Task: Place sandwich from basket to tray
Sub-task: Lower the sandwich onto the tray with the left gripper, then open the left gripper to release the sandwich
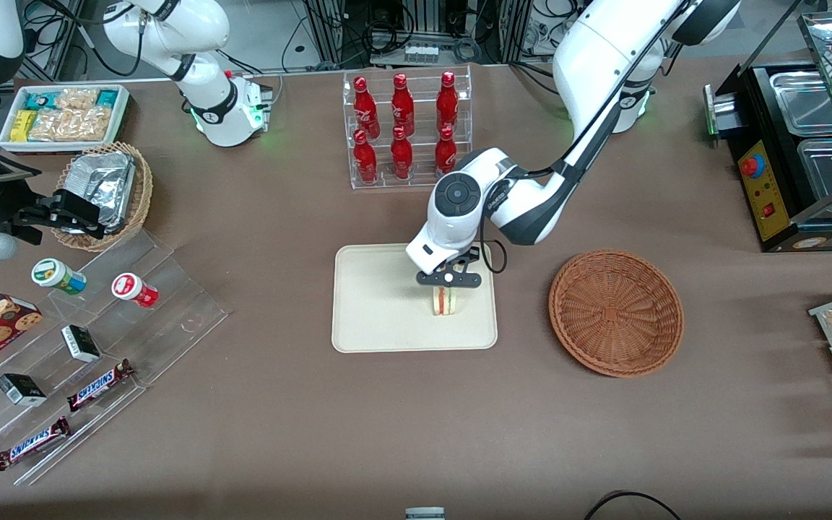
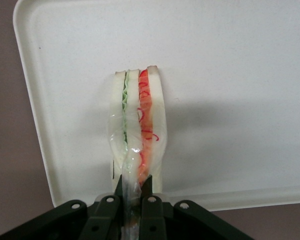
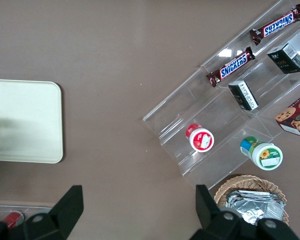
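- Your gripper (image 1: 449, 279) is over the tray (image 1: 373, 325), fingers (image 2: 149, 192) pinched on the sandwich (image 1: 445, 301).
- The sandwich stands on edge on the tray, its cut edge facing the front camera and its long axis vertical.
- The basket (image 1: 615, 312) lies beside the tray.

You get bright, even overhead light; the gripper (image 1: 448, 287) holding the sandwich (image 1: 445, 301) casts soft shadow on the tray (image 1: 373, 303).
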You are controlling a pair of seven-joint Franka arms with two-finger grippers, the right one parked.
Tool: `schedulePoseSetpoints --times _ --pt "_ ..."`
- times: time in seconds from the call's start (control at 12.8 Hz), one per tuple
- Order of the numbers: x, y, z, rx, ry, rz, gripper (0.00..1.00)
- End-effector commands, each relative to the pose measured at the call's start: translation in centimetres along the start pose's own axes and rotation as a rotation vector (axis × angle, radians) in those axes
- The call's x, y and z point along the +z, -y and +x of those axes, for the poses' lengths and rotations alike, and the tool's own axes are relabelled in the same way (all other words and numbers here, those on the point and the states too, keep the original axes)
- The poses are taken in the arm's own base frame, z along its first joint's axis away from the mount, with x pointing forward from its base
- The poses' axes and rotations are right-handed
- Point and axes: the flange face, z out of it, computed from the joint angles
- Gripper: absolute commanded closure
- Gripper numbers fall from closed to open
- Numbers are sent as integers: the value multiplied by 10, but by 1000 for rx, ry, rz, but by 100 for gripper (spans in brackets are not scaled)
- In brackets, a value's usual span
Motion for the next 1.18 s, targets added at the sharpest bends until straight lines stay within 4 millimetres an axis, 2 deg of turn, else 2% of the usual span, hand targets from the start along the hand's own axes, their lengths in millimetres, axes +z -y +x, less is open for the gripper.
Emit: schedulePoseSetpoints --times 0.0,0.08,0.31,0.55,0.78,0.94,1.1 --pt "2 -7 8 15 -28 -13 39" --pt "2 -7 8 17 -28 -13 0" --pt "0 -4 12 -13 -23 -23 0" --pt "-15 3 18 -10 -48 -23 0" --pt "-66 13 22 -22 -105 -36 0" --pt "-96 29 25 -41 -101 -7 0" --pt "-144 43 21 -41 -135 5 0"
